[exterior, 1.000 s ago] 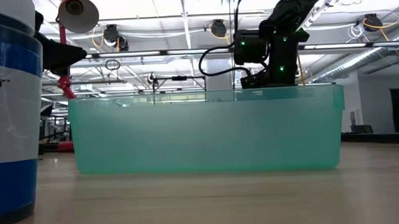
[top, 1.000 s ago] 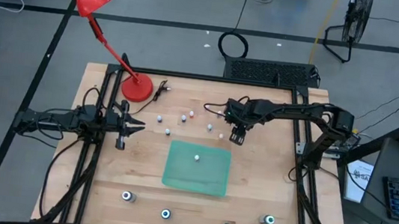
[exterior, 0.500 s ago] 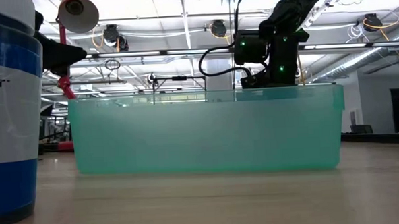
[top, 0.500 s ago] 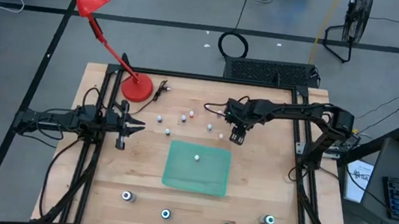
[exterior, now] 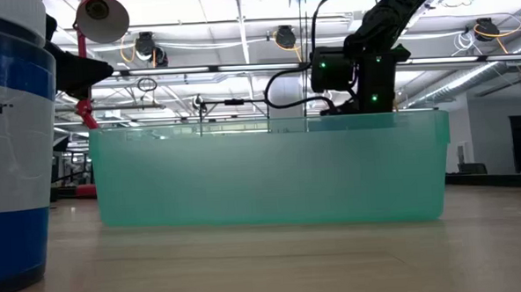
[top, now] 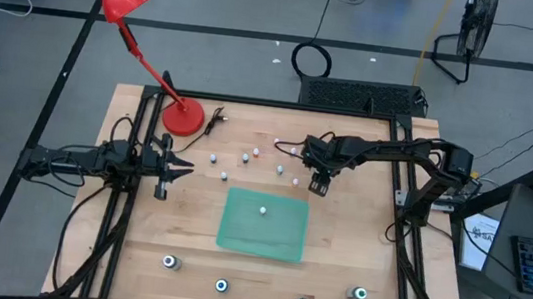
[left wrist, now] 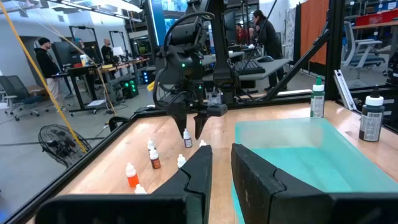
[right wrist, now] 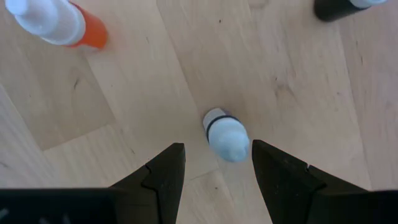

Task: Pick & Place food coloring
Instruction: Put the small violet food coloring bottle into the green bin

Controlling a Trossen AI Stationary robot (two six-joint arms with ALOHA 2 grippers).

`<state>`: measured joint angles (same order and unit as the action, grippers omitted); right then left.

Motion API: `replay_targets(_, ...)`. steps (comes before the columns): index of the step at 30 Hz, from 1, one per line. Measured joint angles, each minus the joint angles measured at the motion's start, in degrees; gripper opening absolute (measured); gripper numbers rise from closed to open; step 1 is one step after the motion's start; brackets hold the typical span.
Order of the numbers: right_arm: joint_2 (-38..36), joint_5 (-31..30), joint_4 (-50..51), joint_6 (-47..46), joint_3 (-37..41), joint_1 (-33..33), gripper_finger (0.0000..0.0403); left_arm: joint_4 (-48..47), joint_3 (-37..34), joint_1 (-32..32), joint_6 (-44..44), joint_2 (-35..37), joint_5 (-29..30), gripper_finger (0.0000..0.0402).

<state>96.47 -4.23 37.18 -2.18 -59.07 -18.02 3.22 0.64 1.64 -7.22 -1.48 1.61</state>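
Note:
Several tiny whitish food coloring bottles (top: 244,157) stand upright on the wooden table beyond the green tray (top: 237,232). One bottle (top: 264,210) stands inside the tray. Larger dark, teal-topped bottles (top: 221,286) stand along the near edge. My right gripper (top: 318,186) hangs open, pointing steeply down over a white-capped bottle (right wrist: 226,135). That bottle stands between and just ahead of the fingertips, with a gap on each side. My left gripper (top: 182,168) waits level at the table's left, fingers almost together (left wrist: 221,163), holding nothing.
A red desk lamp (top: 182,118) stands at the far left. An orange bottle (right wrist: 62,25) and a dark one (right wrist: 339,6) stand close to my right gripper. In the low view the tray's wall (exterior: 270,172) hides my right gripper's fingers, and a blue-and-white container (exterior: 9,148) looms at the left.

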Motion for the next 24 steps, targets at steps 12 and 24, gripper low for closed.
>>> replay_targets(12,0.00,-0.02,-2.42,0.46,0.00,-0.43,0.0178,0.00,0.00,-0.01,-0.01,-0.02,0.00,0.0067)
replay_targets(24,0.00,0.00,-2.67,1.14,0.00,-1.20,0.0137,0.00,0.00,0.01,-0.01,0.00,0.00,0.0067)
